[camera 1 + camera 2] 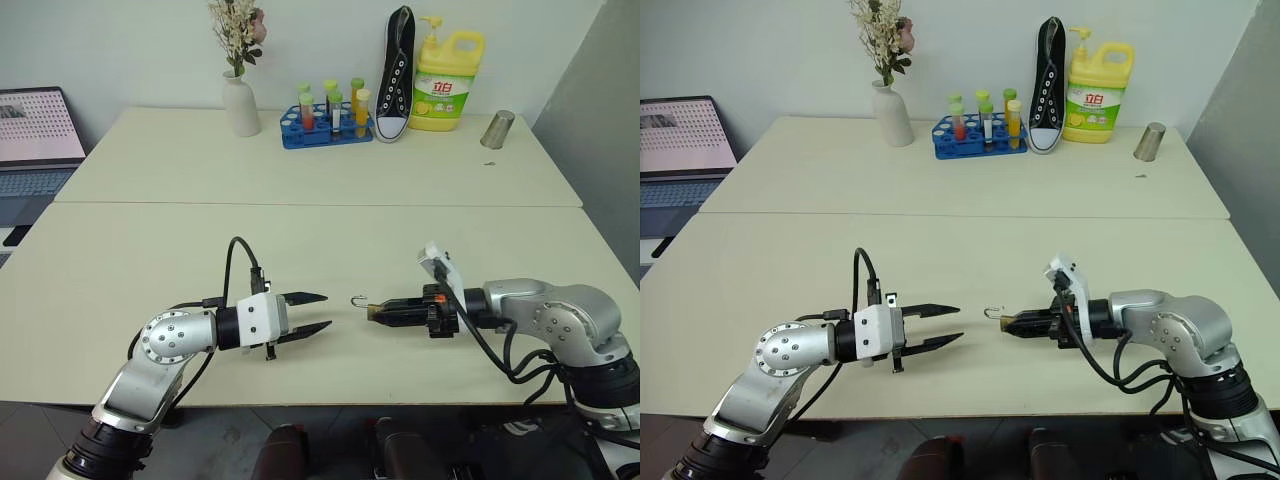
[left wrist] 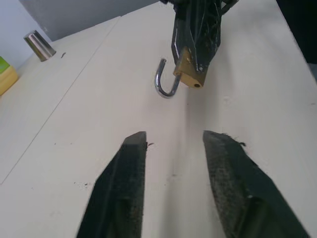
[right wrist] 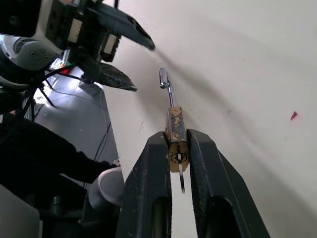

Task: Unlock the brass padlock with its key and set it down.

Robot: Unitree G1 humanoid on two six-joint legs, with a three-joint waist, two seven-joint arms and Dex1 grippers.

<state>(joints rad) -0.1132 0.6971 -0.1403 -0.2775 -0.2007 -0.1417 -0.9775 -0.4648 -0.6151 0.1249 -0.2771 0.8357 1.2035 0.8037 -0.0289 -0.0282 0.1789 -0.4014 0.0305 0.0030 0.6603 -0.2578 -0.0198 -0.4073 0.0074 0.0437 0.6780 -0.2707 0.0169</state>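
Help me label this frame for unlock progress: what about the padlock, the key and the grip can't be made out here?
- Key: a thin silver piece sticks out of the brass padlock in the right wrist view; its shape is too small to tell.
- Padlock body: the right gripper covers its sides.
- Head views: the padlock is too small; only its hooked shackle reads.
- Left gripper: open, holding nothing.

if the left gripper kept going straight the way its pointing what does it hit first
Probably the brass padlock, shackle swung open, clamped in the right gripper. The left gripper is open and aimed at it across a bare gap; exact height alignment is unclear.
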